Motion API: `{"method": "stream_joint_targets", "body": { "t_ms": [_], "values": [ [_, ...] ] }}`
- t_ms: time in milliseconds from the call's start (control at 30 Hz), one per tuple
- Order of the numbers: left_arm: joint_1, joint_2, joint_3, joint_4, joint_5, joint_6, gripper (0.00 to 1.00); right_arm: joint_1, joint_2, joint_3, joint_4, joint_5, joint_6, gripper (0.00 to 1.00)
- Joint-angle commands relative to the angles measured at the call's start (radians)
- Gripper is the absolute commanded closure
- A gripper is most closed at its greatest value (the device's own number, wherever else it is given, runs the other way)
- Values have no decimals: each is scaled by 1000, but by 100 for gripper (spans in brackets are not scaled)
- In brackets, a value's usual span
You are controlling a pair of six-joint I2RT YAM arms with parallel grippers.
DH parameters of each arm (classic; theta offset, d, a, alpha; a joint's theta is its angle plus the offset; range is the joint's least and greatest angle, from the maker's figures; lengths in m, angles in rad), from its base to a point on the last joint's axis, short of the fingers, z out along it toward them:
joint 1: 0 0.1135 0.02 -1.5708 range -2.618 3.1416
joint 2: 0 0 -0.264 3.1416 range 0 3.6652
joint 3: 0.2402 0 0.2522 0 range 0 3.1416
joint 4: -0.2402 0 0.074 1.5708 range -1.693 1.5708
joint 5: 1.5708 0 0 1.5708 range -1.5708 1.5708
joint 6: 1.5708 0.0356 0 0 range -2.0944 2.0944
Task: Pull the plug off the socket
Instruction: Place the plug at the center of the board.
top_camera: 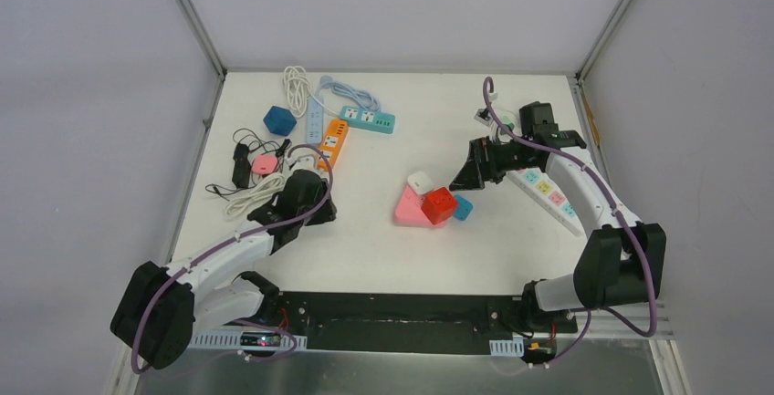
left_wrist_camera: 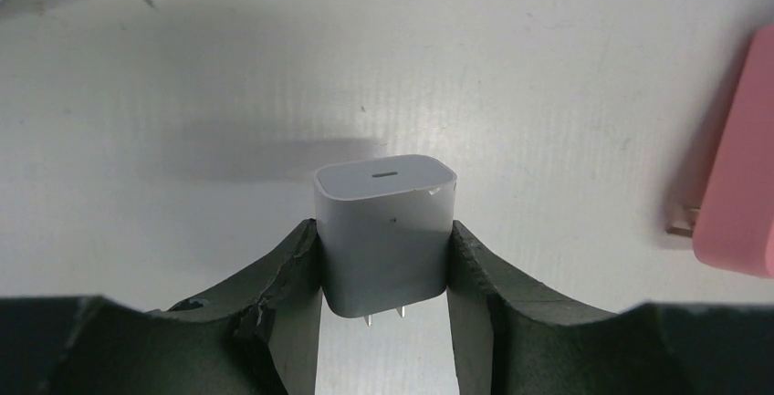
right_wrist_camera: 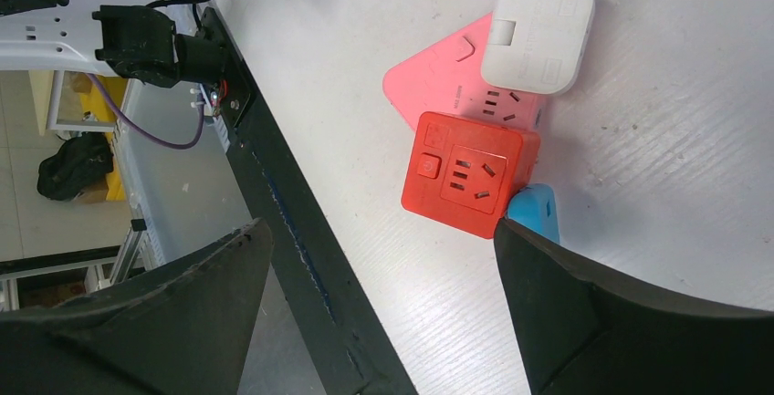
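Our left gripper [left_wrist_camera: 383, 235] pinches the grey charger plug [left_wrist_camera: 383, 196], prongs bare, above the white table [left_wrist_camera: 228, 67]; our right gripper [right_wrist_camera: 379, 240] hangs spread wide near the red cube socket [right_wrist_camera: 465, 176].

Small pale grey cube plug [left_wrist_camera: 383, 217], two metal prongs bared, pinched at its sides in the left gripper [left_wrist_camera: 383, 244]

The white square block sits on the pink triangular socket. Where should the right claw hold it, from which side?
Probably from straight above: the open right claw closes on two opposite flat walls of the white block, not its rounded corners. It lies flat on the pink socket, so only the walls are free; avoid the wall facing the red cube.
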Motion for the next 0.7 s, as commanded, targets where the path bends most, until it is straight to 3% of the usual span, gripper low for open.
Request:
{"method": "stream_joint_targets", "body": {
  "t_ms": [0,667],
  "values": [
    [36,-3,-3,-66,-95,-60,100,-7,-18,30,5,-8,-21,5],
    [99,88,52,-185,-257,-119,100,-7,-22,30,2,-14,-23,3]
  ]
}}
